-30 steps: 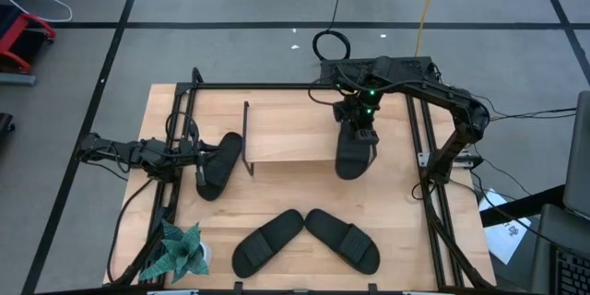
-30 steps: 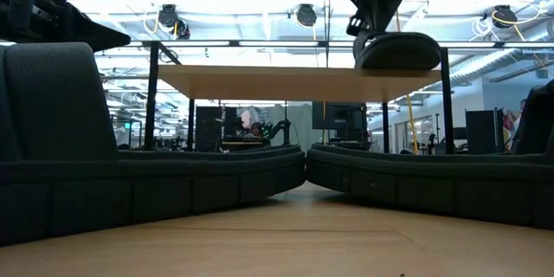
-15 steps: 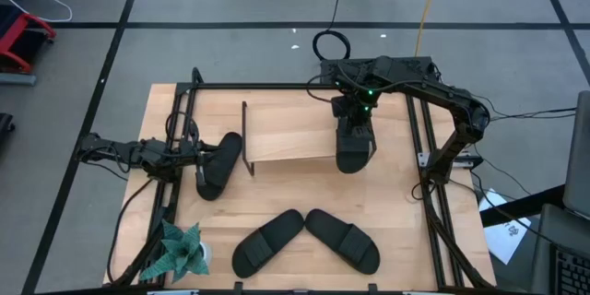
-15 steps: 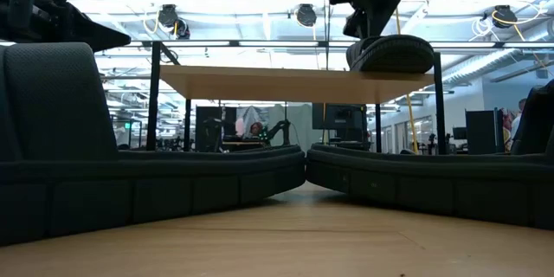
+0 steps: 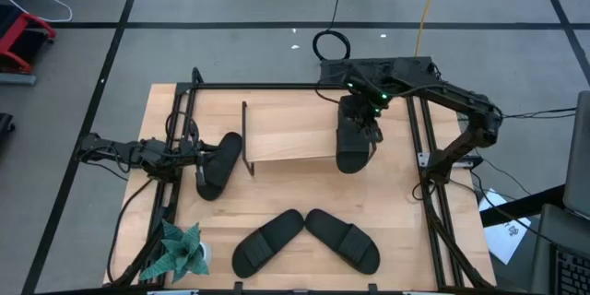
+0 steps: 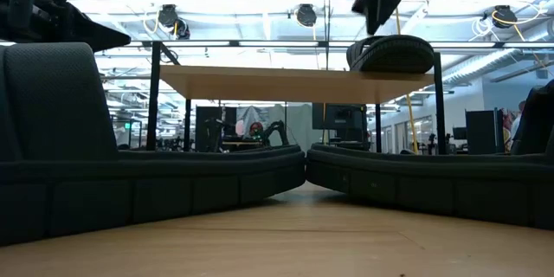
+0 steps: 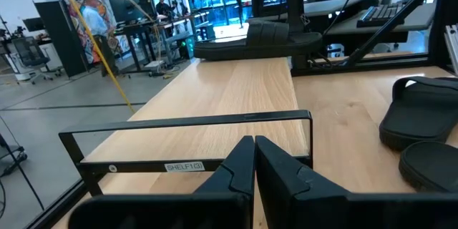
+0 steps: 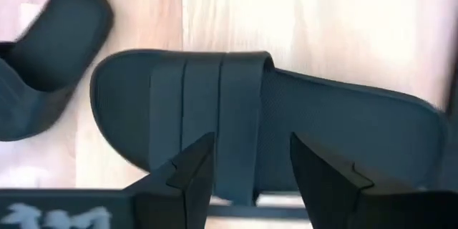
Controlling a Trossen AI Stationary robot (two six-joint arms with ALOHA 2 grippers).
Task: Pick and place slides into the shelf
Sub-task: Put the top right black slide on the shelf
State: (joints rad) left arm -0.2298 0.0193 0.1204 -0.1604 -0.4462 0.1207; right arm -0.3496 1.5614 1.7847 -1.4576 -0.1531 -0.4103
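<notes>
Right jaws (image 8: pixel 247 175) parted above slide (image 8: pixel 265 132) on shelf (image 5: pixel 290 134); left jaws (image 7: pixel 254 159) shut (empty).

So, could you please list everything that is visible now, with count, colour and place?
Slides: four, black. One on the shelf top, one at the shelf's left end below the left end effector, two on the table in front.
Shelf: one, light wood top, black wire sides, middle of table.
Table: one, light wood, black rails.
Plant: one, green, front left corner of table.
Left end effector: shut, empty, above a slide.
Right end effector: open, above the slide on the shelf.
</notes>
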